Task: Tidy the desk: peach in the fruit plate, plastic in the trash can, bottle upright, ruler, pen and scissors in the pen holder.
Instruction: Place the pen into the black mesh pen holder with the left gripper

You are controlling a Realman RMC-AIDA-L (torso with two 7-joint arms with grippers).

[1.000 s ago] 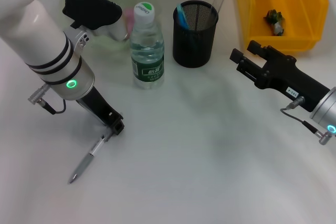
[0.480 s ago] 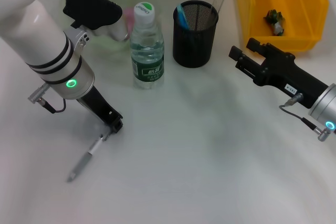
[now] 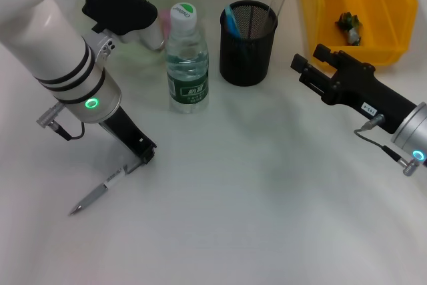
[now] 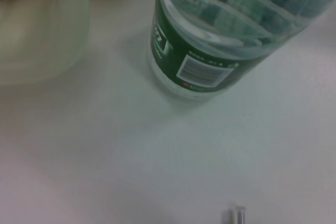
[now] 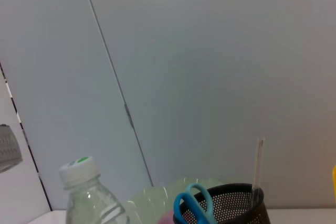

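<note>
Left gripper low on the pen's upper end, lower left of the head view; can't tell if the jaws are pinching it or just touching.

Pen looks light, stiff, slick, prone to roll; best gripped mid-barrel, square across; right gripper idle at right, looks spread; pen holder top centre.

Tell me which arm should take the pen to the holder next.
Left. Its claw is down at the desk on the pen's upper end. The right claw hovers across the desk, beside the pen holder, far from the pen.
</note>
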